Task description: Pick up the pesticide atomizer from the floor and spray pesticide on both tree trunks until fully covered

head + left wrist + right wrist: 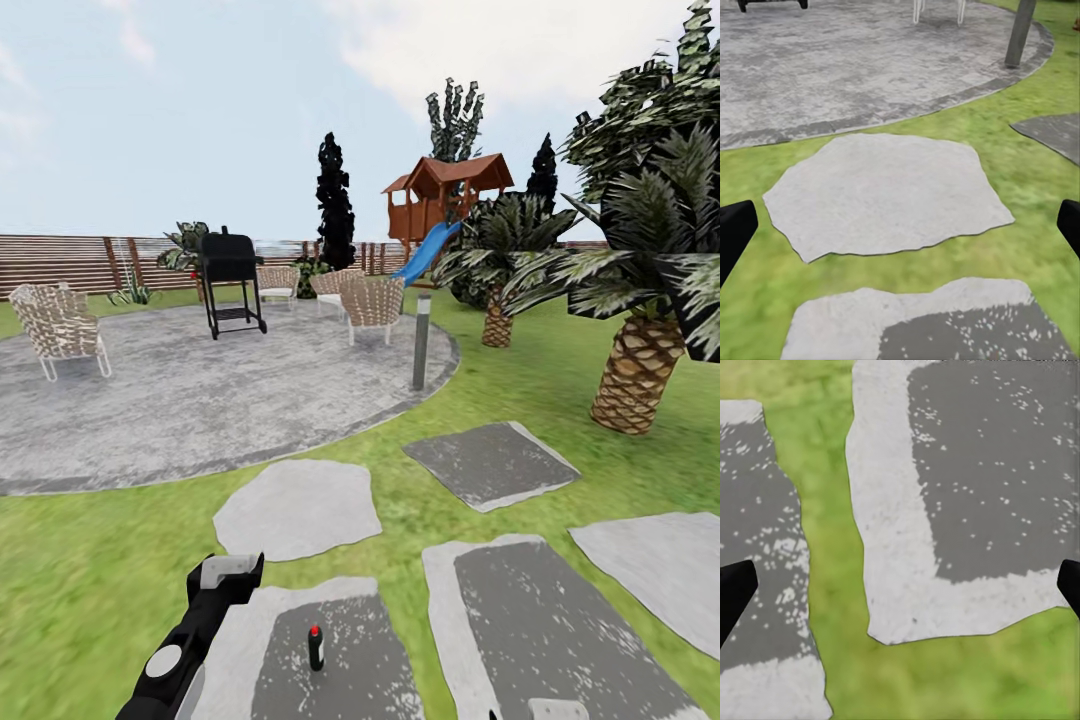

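Observation:
A small slim black object with a red tip (316,648), apparently the pesticide atomizer, stands upright on a grey stepping stone (350,670) close in front of me. My left arm (190,640) reaches in just to its left. In the left wrist view my left gripper (900,232) is open, its black fingertips (733,232) far apart over grass and a pale stone (885,191). My right gripper (900,592) is open too, over two stones split by a grass strip (832,547). Nothing sits between either pair of fingers. The tree trunks are in view at the right.
Ahead lies a round grey paved patio (180,400) with wicker chairs (60,330), a black grill (231,275) and a grey bollard lamp (421,340) at its edge. Palms (640,370) stand at the right, a playhouse with a blue slide (440,210) behind. A slat fence (90,262) bounds the lawn.

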You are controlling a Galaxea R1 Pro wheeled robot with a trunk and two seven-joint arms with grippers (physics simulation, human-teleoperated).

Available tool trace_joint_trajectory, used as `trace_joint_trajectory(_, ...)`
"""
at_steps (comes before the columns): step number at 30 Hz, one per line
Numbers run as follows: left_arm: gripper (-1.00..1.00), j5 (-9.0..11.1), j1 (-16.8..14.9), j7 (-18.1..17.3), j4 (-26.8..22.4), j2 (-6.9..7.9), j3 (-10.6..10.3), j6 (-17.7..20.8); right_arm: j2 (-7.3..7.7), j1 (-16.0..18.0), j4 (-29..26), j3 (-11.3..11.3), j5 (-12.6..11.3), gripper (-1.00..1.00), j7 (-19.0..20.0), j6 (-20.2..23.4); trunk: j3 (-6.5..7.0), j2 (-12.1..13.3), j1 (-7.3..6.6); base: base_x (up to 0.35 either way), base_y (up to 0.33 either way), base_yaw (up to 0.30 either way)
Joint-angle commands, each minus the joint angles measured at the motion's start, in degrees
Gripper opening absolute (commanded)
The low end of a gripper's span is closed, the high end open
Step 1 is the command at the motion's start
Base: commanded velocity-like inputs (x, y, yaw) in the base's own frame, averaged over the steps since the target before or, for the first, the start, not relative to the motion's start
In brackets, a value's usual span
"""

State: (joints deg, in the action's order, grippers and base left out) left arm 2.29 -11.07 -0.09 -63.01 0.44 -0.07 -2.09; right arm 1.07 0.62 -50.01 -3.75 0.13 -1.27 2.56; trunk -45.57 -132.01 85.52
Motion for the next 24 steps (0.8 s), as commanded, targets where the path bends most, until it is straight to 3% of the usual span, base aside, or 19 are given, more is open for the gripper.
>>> trace_joint_trajectory(1, 1.0, -0.02, 0.0, 0.0, 0.01, 0.0, -0.01, -0.01, 0.01, 0.0, 0.0, 0.02, 0.05, 1.0, 0.01, 0.06, 0.0, 0.0, 0.0, 0.017, -0.014, -0.001)
trace_joint_trajectory(6, 1.0, -0.03, -0.31, 0.15, -2.66, 0.04, 0.12, 0.24, 0.1, 0.0, -0.12, 0.1, 0.12, 1.0, 0.07, 0.3, 0.0, 0.0, 0.0, 0.006, -0.005, 0.0)
trace_joint_trajectory(9, 1.0, 0.02, -3.9, 0.23, -5.6, -0.88, 0.08, 1.65, 0.21, 0.21, -5.92, 0.13, 0.11, 1.0, 0.05, 1.58, 0.0, 0.0, 0.0, 0.0, 0.0, 0.0)
trace_joint_trajectory(11, 1.0, 0.1, -8.39, 0.23, -5.59, -1.93, 0.02, 4.9, 0.23, 1.63, -12.23, 0.14, 0.09, 1.0, 0.06, 7.8, 0.0, 0.0, 0.0, 0.0, 0.0, 0.0)
trace_joint_trajectory(13, 1.0, 0.14, -12.74, 0.16, -3.67, -2.38, 0.0, 8.09, 0.26, 4.62, -16.73, 0.14, 0.11, 1.0, 0.08, 18.07, 0.0, 0.0, 0.0, 0.0, 0.0, 0.0)
trace_joint_trajectory(14, 1.0, 0.16, -14.61, 0.13, -2.08, -2.5, -0.01, 9.0, 0.27, 6.78, -17.97, 0.14, 0.12, 1.0, 0.13, 23.11, 0.0, 0.0, 0.0, 0.0, 0.0, 0.0)
trace_joint_trajectory(17, 1.0, 0.17, -18.12, 0.11, 1.87, -2.63, -0.02, 9.94, 0.26, 11.55, -19.2, 0.14, 0.13, 1.0, 0.18, 30.94, 0.0, 0.0, 0.0, 0.0, 0.0, 0.0)
trace_joint_trajectory(18, 1.0, 0.17, -20.55, 0.08, 4.89, -2.66, -0.02, 10.23, 0.25, 15.19, -19.61, 0.14, 0.13, 1.0, 0.2, 34.46, 0.0, 0.0, 0.0, 0.0, 0.0, 0.0)
trace_joint_trajectory(20, 1.0, 0.17, -23.15, 0.03, 9.29, -2.65, -0.02, 10.34, 0.25, 19.53, -19.82, 0.14, 0.0, 1.0, 0.21, 36.68, 0.0, 0.0, 0.0, 0.0, 0.0, 0.0)
trace_joint_trajectory(24, 1.0, -0.01, -25.91, 0.01, 16.98, -2.53, -0.04, 9.88, 0.17, 23.05, -19.82, 0.17, -0.05, 1.0, 0.23, 37.9, 0.0, 0.0, 0.0, 0.0, 0.0, 0.0)
